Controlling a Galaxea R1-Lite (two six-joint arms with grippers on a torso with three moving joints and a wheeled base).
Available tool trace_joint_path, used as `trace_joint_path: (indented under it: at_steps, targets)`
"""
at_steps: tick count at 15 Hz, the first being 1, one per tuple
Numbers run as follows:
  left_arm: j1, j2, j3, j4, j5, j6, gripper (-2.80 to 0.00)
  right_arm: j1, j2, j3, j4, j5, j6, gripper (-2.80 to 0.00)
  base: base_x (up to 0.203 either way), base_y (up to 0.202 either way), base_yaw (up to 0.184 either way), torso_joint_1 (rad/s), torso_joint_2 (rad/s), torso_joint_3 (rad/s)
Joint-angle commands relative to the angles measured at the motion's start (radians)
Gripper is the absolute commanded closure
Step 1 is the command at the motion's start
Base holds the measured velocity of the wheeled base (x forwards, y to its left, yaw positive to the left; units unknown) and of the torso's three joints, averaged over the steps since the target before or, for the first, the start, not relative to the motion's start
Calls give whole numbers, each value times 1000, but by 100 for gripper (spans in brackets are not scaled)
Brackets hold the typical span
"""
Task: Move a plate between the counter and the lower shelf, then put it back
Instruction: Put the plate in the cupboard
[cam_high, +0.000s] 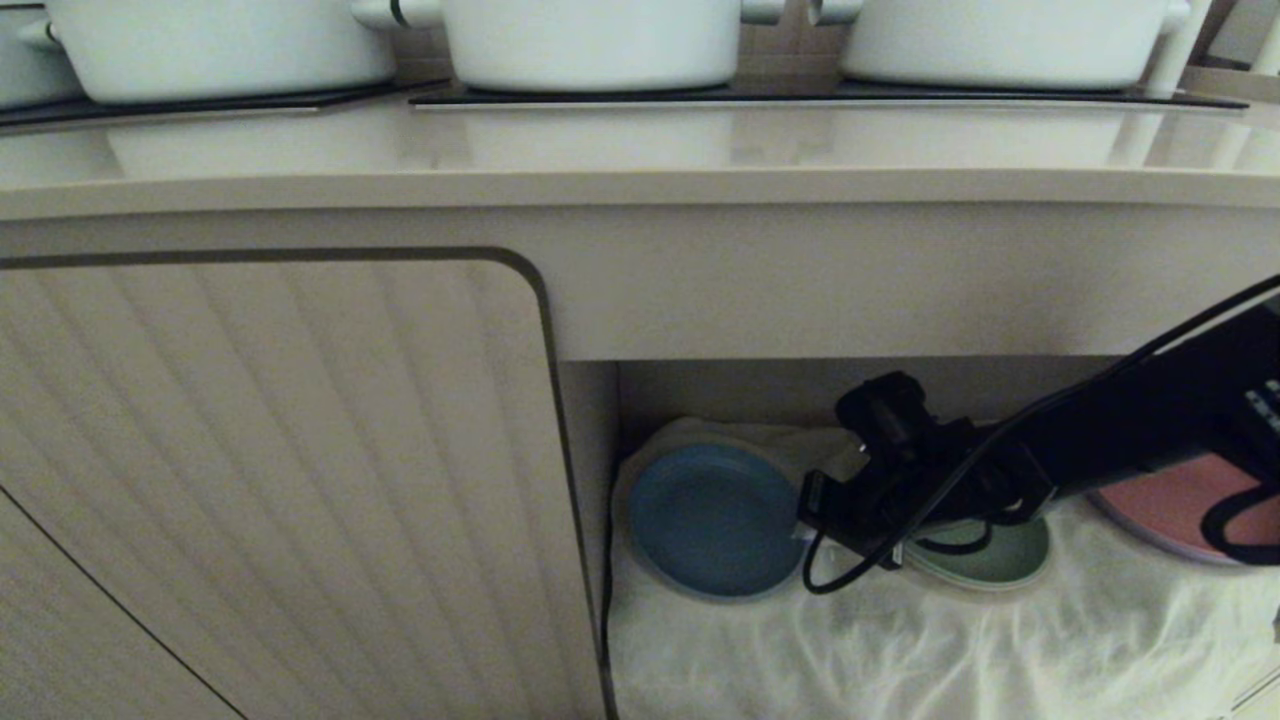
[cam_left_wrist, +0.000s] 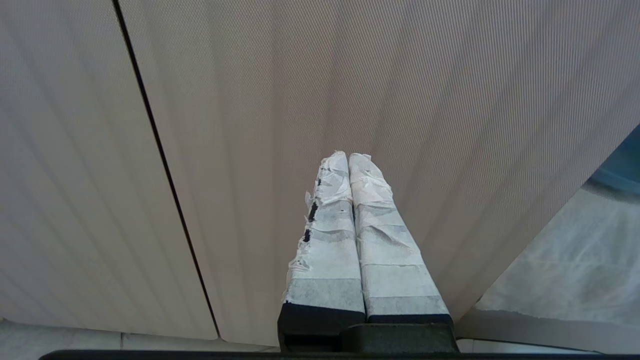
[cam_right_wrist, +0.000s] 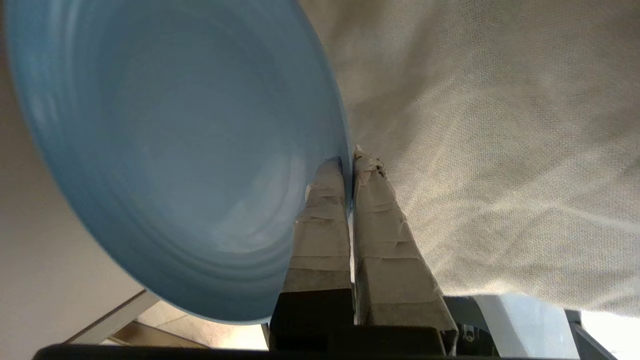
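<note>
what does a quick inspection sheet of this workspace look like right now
surface: counter bare at front, four white pots on hob behind
job's things: blue plate in lower shelf, on white cloth
clutter: green plate, pink plate beside it
grippers: right gripper shut on blue plate's rim; left gripper shut, empty, facing cabinet door
cables: black cable looping under right wrist
surroundings: tiled floor seen

No text, label, brand, number or sign can be read in any of the three views. In the head view, a few small pale marks sit on the black right arm (cam_high: 1160, 420) toward 3 o'clock, too small to make out.
</note>
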Motion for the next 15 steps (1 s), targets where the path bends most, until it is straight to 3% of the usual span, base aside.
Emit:
trace_joint_path:
  at_steps: [1, 15]
  targets:
    - [0, 0, 0, 0, 1, -1, 0, 3, 4, 0, -2, 1, 4, 0, 0, 0, 0, 0, 0, 0]
    - [0, 0, 0, 0, 1, -1, 0, 1, 17, 2, 0, -11, 4, 0, 0, 0, 0, 0, 0, 0]
